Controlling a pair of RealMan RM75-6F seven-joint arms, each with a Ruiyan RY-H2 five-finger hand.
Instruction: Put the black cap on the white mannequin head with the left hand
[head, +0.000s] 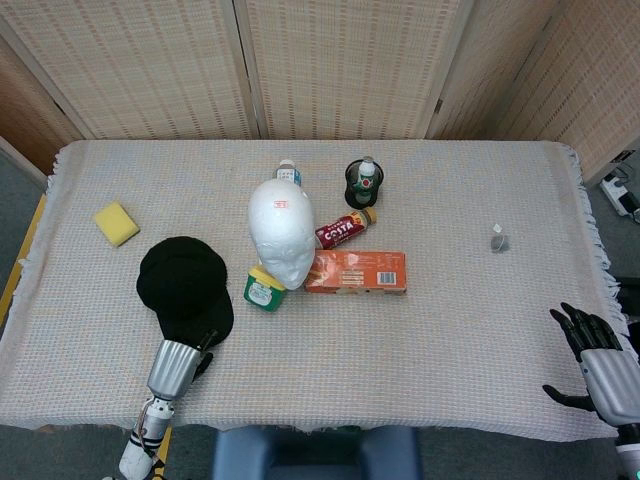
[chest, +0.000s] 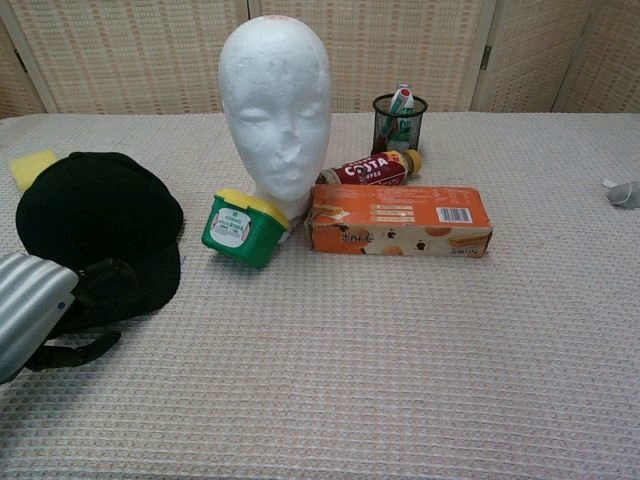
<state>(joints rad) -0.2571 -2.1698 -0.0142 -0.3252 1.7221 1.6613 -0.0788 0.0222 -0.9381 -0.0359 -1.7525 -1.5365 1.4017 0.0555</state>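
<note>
No stage of placement is complete: the left hand (head: 178, 364) sits at the brim of the black cap (head: 183, 283), fingers reaching onto it; whether they grip it cannot be told. The cap lies flat on the table, just left of the white mannequin head (head: 281, 232), which is bare. Grasping, lifting and seating the cap all remain.

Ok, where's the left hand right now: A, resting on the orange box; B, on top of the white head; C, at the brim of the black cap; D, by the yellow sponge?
C: the left hand sits at the near brim of the black cap, fingers reaching onto it, far from the other spots.
</note>
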